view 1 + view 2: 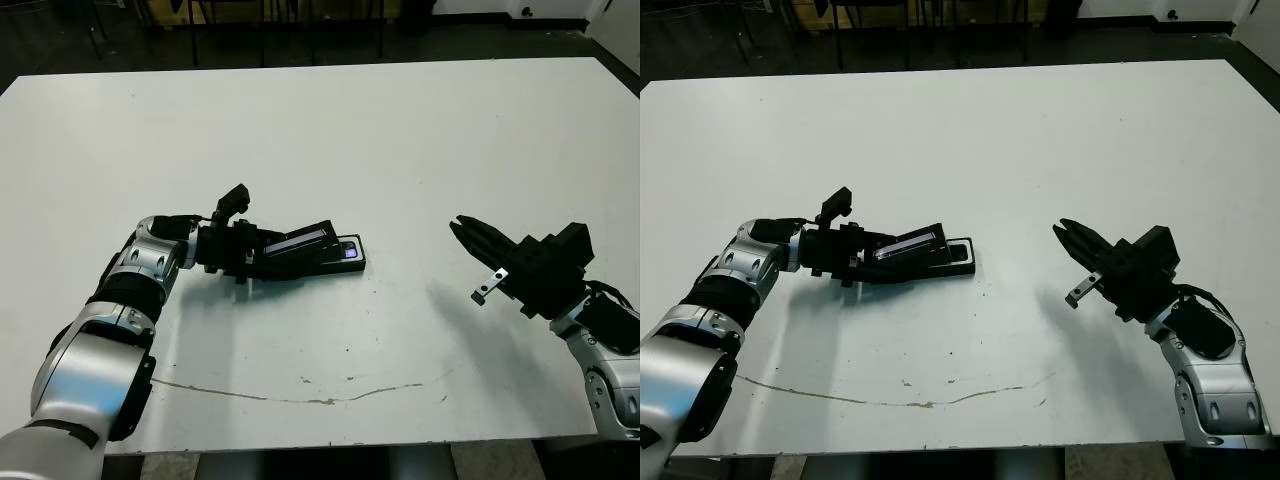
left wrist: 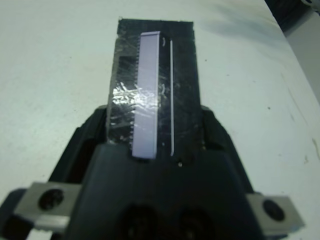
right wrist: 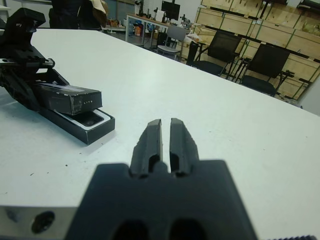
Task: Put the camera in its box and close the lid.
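Gripping the lid [image 1: 300,243] tilted over the box [image 1: 345,262], left gripper [image 1: 262,252] clamped, camera [image 3: 91,119] inside box, right gripper [image 1: 463,231] closed empty, well apart from box.

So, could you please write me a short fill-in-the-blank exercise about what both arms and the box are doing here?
1. The flat black lid with shiny print is held by the ____ gripper.
2. The lid sits tilted over the shallow black white-lined ____.
3. The right gripper holds ____, its jaws nearly together.
4. Everything rests on a ____ table.

Missing words: left; box; nothing; white
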You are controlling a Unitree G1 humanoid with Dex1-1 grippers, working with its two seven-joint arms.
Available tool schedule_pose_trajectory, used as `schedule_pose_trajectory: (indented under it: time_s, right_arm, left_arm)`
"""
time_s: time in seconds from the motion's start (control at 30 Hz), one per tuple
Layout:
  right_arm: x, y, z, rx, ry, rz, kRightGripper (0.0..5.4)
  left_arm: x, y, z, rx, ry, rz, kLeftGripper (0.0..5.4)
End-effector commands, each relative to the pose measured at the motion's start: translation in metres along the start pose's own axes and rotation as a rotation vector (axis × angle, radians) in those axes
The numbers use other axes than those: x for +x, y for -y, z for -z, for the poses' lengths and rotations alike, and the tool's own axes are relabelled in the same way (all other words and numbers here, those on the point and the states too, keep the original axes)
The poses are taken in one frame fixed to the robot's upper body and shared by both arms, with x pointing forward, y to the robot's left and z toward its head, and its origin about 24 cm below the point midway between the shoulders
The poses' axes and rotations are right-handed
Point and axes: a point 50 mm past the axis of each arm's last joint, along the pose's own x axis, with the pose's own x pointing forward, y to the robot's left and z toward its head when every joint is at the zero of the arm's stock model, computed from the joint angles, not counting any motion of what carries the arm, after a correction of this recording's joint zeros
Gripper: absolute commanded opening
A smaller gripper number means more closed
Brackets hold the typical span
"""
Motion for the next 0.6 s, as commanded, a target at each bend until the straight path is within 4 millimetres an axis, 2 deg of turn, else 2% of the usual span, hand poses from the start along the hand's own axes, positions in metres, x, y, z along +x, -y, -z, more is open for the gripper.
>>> schedule_pose_trajectory:
  time_s: [0.03,0.33,0.6]
  right_arm:
    - [-0.001,0.001,0.001,0.001,-0.033,0.008,0.00]
    - [-0.002,0.000,0.003,0.015,-0.025,0.008,0.00]
    - [-0.003,0.000,0.002,0.026,-0.038,0.012,0.00]
  left_arm:
    - [0.017,0.011,0.025,-0.059,-0.095,0.058,2.77]
    - [0.043,0.015,0.017,-0.002,-0.125,0.099,2.77]
    - [0.056,0.017,0.010,0.030,-0.151,0.122,2.77]
